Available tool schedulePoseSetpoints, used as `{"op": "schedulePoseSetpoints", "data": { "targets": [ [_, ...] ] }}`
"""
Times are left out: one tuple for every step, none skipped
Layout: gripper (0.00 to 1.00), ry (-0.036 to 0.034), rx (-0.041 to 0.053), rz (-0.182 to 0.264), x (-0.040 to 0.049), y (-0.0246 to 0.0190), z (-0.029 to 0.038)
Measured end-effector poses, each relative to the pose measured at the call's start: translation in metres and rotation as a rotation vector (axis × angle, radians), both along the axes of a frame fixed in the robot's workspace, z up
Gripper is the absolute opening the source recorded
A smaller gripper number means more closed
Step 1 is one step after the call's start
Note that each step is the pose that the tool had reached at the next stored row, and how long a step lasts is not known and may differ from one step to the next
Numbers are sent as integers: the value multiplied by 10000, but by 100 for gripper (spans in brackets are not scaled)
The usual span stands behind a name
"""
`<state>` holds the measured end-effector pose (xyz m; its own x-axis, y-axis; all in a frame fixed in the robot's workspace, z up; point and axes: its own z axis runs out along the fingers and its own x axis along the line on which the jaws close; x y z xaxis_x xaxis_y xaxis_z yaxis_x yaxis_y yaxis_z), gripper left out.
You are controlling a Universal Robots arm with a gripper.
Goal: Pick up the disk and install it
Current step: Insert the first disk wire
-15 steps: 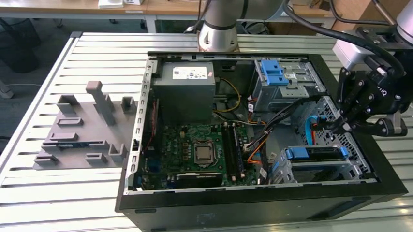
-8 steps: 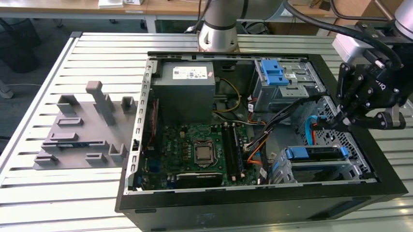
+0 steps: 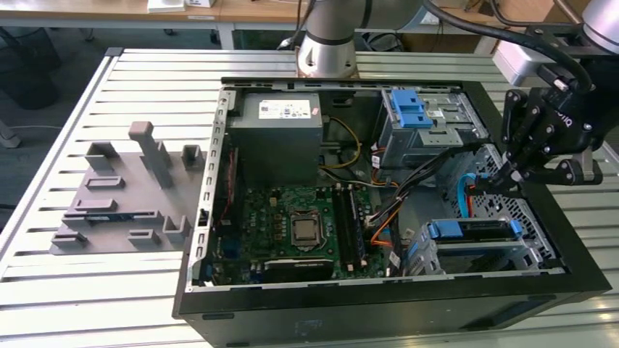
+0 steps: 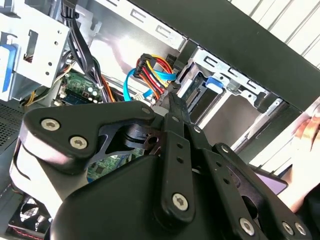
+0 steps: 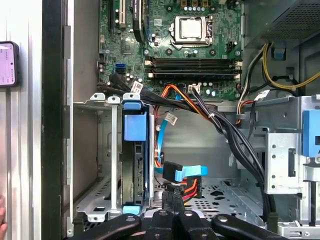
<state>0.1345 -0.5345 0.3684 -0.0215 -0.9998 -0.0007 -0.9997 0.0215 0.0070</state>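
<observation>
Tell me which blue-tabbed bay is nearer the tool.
The one holding the disk; the two-tab cage near the power supply sits farther from the tool.

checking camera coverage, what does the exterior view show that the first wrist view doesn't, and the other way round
Exterior view's own: the grey fixture beside the case, on the exterior view's left, and the arm's base behind it.

First wrist view's own: the black connector on the end of the blue cable, and a dark device outside the case.

Shared: the hand, the processor, and the disk seated in its bay with blue rails.
</observation>
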Motion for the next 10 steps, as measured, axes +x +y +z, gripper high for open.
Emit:
{"op": "schedulePoseSetpoints", "data": {
  "targets": [
    [11, 0, -5, 0, 0, 0, 0],
    [11, 0, -5, 0, 0, 0, 0],
    [11, 0, -7, 0, 0, 0, 0],
    [11, 0, -11, 0, 0, 1, 1],
    [11, 0, -54, 0, 0, 6, 1],
    [11, 0, -167, 1, 0, 15, 1],
    [17, -2, -344, 1, 0, 27, 1],
    [17, -3, -521, 0, 0, 43, 0],
    [17, -4, -683, 1, 0, 58, 1],
    [19, -4, -786, 0, 0, 76, 1]
  ]
}}
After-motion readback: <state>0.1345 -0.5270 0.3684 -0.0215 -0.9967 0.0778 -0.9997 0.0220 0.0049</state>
